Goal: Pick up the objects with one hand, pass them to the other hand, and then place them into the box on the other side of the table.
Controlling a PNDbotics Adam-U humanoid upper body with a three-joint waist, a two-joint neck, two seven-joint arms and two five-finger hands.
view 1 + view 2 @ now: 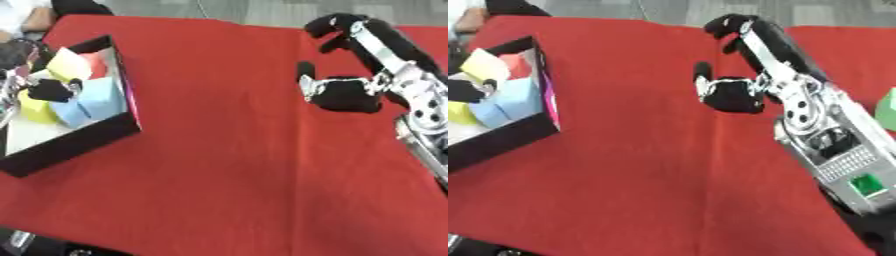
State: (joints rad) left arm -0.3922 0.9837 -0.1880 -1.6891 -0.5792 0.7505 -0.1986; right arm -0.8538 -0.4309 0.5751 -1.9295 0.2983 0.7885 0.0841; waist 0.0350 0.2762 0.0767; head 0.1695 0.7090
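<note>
A black box (122, 127) with a white floor stands at the table's left edge. Inside lie several foam blocks: a pale yellow one (70, 64), a red one (98, 65), light blue ones (101, 97) and a bright yellow one (35, 110). My left hand (48, 91) comes in from the left edge and sits among these blocks; most of it is hidden. My right hand (348, 95) hovers over the red cloth right of centre, open and relaxed, holding nothing.
A green block (888, 110) shows at the right edge of the right eye view. The red cloth (219, 165) covers the table between box and right arm. A person sits beyond the far left corner.
</note>
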